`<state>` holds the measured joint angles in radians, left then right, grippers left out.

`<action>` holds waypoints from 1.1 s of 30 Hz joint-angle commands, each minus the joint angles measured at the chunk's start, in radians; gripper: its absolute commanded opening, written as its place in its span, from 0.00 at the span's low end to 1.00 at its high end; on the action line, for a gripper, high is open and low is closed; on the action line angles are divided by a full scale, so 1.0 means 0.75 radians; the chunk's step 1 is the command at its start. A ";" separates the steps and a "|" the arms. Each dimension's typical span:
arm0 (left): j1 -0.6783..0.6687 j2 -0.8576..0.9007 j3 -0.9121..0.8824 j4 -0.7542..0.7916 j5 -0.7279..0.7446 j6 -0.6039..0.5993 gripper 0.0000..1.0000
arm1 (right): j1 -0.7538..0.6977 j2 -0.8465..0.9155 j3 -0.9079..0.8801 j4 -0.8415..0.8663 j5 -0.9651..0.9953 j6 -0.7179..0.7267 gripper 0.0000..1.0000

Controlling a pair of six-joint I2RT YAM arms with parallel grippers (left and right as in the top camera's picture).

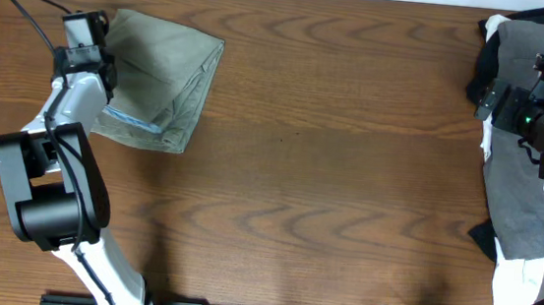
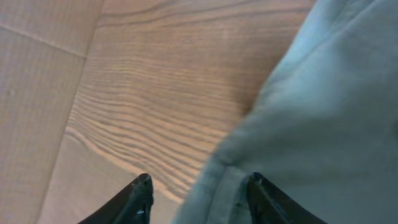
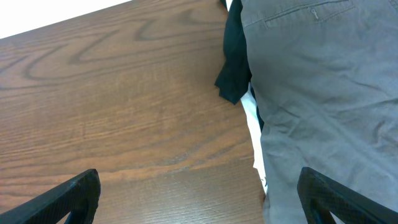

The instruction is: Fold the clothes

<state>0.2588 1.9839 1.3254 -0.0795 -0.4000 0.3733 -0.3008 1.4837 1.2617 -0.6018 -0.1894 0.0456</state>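
Observation:
The clothes here are khaki-olive shorts (image 1: 165, 79), lying folded into a compact bundle at the table's far left, with a strip of pale blue lining (image 1: 136, 121) showing at the near edge. My left gripper (image 1: 102, 39) sits at the bundle's left edge. In the left wrist view it (image 2: 199, 186) is open. A hem of the shorts (image 2: 311, 118) lies between the fingers, and the right fingertip (image 2: 256, 182) is above the cloth. My right gripper (image 1: 487, 97) hovers wide open (image 3: 199, 199) over the edge of a grey garment (image 3: 323, 93), holding nothing.
A pile of other garments lies along the right edge: grey trousers (image 1: 520, 194) on top, black cloth (image 1: 483, 240) and white cloth (image 1: 512, 282) beneath. The brown wooden table (image 1: 329, 177) stretches between the two groups. The left arm's base stands at front left.

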 commanded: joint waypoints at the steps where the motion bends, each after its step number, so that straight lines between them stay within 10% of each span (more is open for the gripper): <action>1: 0.003 -0.058 0.037 0.001 -0.079 -0.048 0.57 | -0.002 0.007 -0.007 0.004 0.002 0.013 0.99; 6: 0.002 -0.181 0.037 -0.138 -0.059 -0.439 0.51 | -0.001 0.007 -0.007 0.004 0.002 0.013 0.99; 11: 0.007 -0.330 0.037 -0.347 0.371 -0.614 0.39 | -0.001 0.007 -0.007 0.004 0.002 0.013 0.99; 18: 0.009 -0.298 0.025 -0.559 0.804 -0.621 0.38 | -0.001 0.007 -0.007 0.004 0.002 0.013 0.99; 33: -0.078 -0.203 0.026 -0.672 0.807 -0.437 0.57 | -0.001 0.007 -0.007 0.004 0.002 0.013 0.99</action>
<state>0.2363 1.8652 1.3411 -0.5751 0.2523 -0.0010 -0.3008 1.4837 1.2617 -0.6018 -0.1894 0.0452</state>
